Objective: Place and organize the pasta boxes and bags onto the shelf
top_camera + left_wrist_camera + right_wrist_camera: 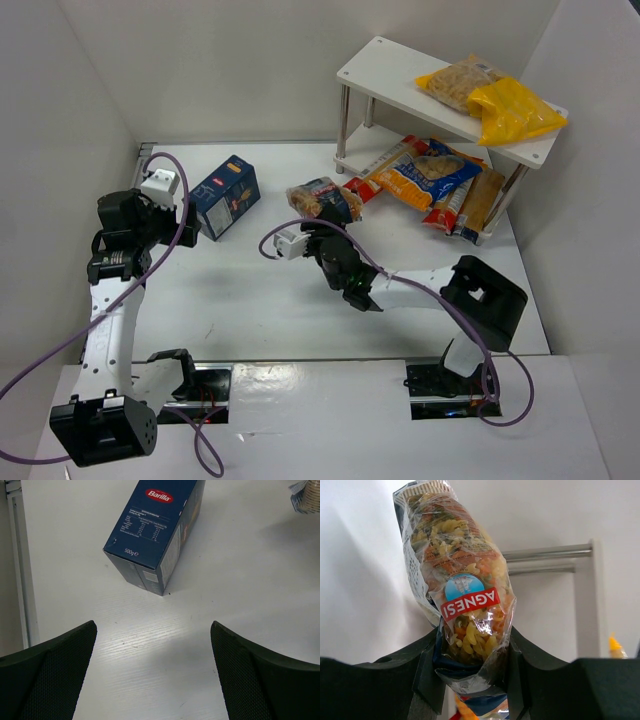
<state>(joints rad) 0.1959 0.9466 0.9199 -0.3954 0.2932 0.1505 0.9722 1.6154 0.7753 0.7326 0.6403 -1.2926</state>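
Note:
A dark blue pasta box (225, 195) lies on the table at the left; it also shows in the left wrist view (155, 530). My left gripper (186, 216) is open and empty just short of the box, and in the left wrist view (152, 630) bare table shows between the fingers. My right gripper (325, 228) is shut on a small clear bag of tan pasta (322, 197), left of the white shelf (385, 72). In the right wrist view the bag (465, 595) stands up out of the gripper (470, 665), with the shelf's silver legs (545, 555) behind it.
Yellow bags (495, 98) lie on the shelf's top board. Blue-orange bags (430, 172) and more packets fill the lower board, some sticking out over its left edge. White walls close in the table on the left, back and right.

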